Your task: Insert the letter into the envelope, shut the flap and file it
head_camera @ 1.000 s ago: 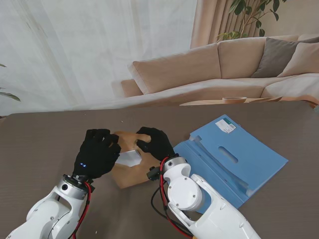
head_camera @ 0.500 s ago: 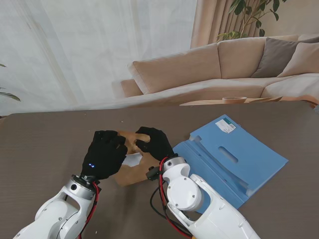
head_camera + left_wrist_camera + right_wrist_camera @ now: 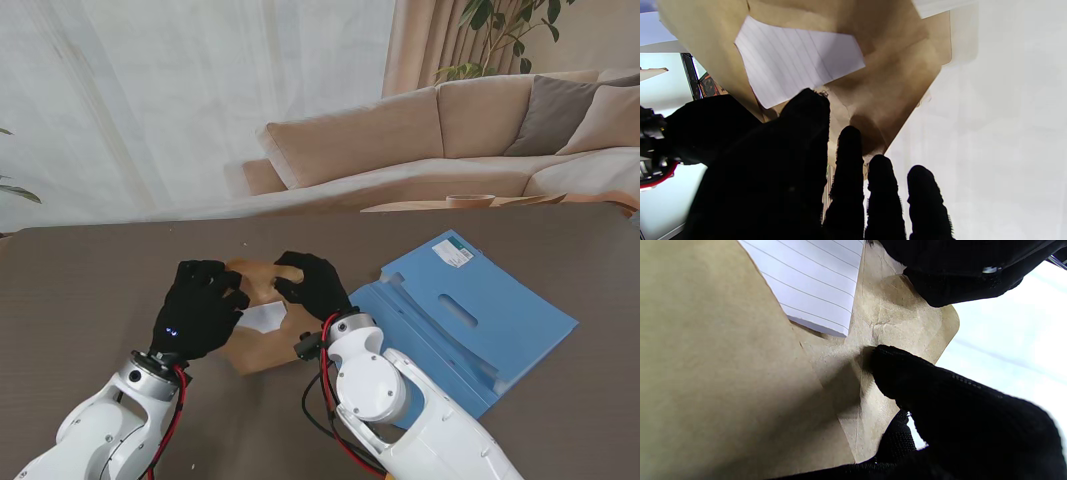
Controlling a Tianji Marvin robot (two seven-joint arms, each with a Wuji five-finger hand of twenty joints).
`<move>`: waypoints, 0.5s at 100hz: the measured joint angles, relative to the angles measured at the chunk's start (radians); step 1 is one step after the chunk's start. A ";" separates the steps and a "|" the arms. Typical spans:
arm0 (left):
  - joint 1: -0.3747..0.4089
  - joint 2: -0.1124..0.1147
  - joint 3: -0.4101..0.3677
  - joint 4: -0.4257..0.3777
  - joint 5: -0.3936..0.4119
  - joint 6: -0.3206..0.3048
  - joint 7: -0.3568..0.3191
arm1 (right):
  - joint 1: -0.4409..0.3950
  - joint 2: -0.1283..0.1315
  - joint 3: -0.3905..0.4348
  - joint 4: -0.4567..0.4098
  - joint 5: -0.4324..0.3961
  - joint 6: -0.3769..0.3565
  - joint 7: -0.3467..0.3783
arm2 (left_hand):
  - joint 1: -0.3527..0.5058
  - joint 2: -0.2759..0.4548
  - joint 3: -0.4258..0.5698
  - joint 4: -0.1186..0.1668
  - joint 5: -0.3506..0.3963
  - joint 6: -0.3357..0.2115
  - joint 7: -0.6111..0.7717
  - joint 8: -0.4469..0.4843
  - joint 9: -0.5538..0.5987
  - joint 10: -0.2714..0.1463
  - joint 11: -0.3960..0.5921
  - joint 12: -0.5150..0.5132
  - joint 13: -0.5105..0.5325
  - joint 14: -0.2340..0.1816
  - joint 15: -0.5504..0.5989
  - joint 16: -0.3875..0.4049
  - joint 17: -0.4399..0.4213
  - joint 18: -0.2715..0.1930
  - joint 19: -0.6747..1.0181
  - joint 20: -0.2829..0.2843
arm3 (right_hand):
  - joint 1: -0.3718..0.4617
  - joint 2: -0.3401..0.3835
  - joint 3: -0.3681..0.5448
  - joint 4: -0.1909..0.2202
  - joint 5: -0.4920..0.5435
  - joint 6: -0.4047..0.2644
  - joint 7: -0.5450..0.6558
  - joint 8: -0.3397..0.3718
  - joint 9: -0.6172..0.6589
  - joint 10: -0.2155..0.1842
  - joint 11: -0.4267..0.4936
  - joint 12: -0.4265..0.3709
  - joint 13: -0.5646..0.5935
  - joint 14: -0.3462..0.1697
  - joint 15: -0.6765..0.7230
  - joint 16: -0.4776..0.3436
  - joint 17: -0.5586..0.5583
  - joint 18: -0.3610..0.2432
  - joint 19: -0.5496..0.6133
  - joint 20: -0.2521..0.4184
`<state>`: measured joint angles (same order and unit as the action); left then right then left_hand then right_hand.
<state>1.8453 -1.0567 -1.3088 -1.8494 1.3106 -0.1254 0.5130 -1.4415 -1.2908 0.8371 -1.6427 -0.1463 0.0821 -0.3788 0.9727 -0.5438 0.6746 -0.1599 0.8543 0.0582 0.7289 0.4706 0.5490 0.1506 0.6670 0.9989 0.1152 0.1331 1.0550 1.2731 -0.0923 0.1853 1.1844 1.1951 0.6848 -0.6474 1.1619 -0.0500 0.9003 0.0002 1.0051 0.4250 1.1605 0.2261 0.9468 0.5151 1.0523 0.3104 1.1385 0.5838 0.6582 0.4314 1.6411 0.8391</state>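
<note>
The brown envelope [image 3: 262, 330] is held up above the dark table [image 3: 90, 290], right in front of the robot, between the two black-gloved hands. Sticking out of its mouth is the letter [image 3: 262, 317], a lined white sheet, part in and part out, with the flap [image 3: 907, 323] open and raised on the far side.

The right hand [image 3: 312, 284] is on the envelope's far right part. In its wrist view a fingertip [image 3: 887, 370] presses into the crease of the flap, and another finger shows under the paper's edge, so the hand looks pinched on the flap, fingers curled rather than spread.

The left hand [image 3: 200, 305] sits over the envelope's left edge. Its wrist view shows the thumb [image 3: 806, 113] up against the brown paper just beside the white sheet, and three fingers [image 3: 850, 156] side by side, close together, at the envelope's corner. Whether it grips the paper or only rests on it is hard to tell from here.

To the right, well apart from the envelope, a blue folder [image 3: 470, 320] lies open on the table, with a white label [image 3: 455, 252] at its far corner. A beige sofa [image 3: 420, 140] stands beyond the table.
</note>
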 measured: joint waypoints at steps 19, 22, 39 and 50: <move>-0.020 0.006 0.039 0.019 -0.001 0.032 -0.010 | 0.002 0.000 -0.004 0.001 0.003 0.000 -0.001 | 0.000 0.000 -0.009 0.000 -0.002 0.005 0.071 0.030 0.000 0.000 0.011 0.000 0.000 0.000 0.000 0.000 0.000 0.000 0.000 0.000 | 0.000 0.000 0.000 0.000 0.000 0.000 0.000 0.000 0.000 0.000 0.000 0.000 0.000 0.001 0.000 0.000 0.000 0.008 0.000 0.000; -0.023 0.006 0.045 0.020 -0.001 0.037 -0.014 | 0.002 0.000 -0.005 0.001 0.003 -0.001 -0.001 | 0.000 0.000 -0.009 0.000 -0.002 0.006 0.074 0.030 0.000 0.000 0.017 0.001 0.000 0.000 0.000 0.000 0.000 0.000 0.000 0.000 | 0.000 0.000 0.000 0.000 0.000 0.000 0.000 0.000 0.000 0.000 0.000 0.000 0.000 0.001 0.000 0.000 0.000 0.008 0.000 0.000; -0.033 0.006 0.067 0.026 0.000 0.051 -0.031 | 0.002 -0.001 -0.005 0.000 0.005 0.000 -0.003 | 0.000 -0.005 -0.010 0.000 0.006 0.010 0.083 0.030 0.000 0.000 0.022 0.013 0.000 0.000 0.000 0.000 0.000 0.000 0.000 0.000 | 0.000 -0.001 0.000 0.000 0.000 0.000 0.000 0.000 0.000 0.000 0.000 0.000 0.000 0.001 0.000 0.000 0.000 0.008 0.000 0.000; -0.037 0.006 0.078 0.029 0.005 0.056 -0.039 | 0.002 -0.002 -0.005 -0.001 0.008 -0.001 -0.005 | 0.000 -0.005 -0.010 0.000 0.006 0.010 0.083 0.029 0.001 0.000 0.022 0.014 0.000 0.000 0.000 0.000 0.000 0.000 0.000 0.000 | 0.000 -0.001 0.000 0.000 0.000 0.000 0.000 0.000 0.000 0.001 0.000 0.000 0.000 0.001 0.000 0.000 0.000 0.008 0.000 0.000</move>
<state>1.8085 -1.0504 -1.2303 -1.8208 1.3155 -0.0696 0.4741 -1.4394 -1.2926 0.8326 -1.6432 -0.1382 0.0816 -0.3837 0.9730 -0.5491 0.6647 -0.1599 0.8606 0.0687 0.8119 0.5000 0.5496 0.1506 0.6890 1.0133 0.1152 0.1331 1.0548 1.2731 -0.0923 0.1853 1.1840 1.1951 0.6848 -0.6481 1.1620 -0.0500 0.9003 0.0002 1.0051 0.4251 1.1605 0.2267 0.9468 0.5151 1.0523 0.3113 1.1385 0.5838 0.6582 0.4396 1.6413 0.8391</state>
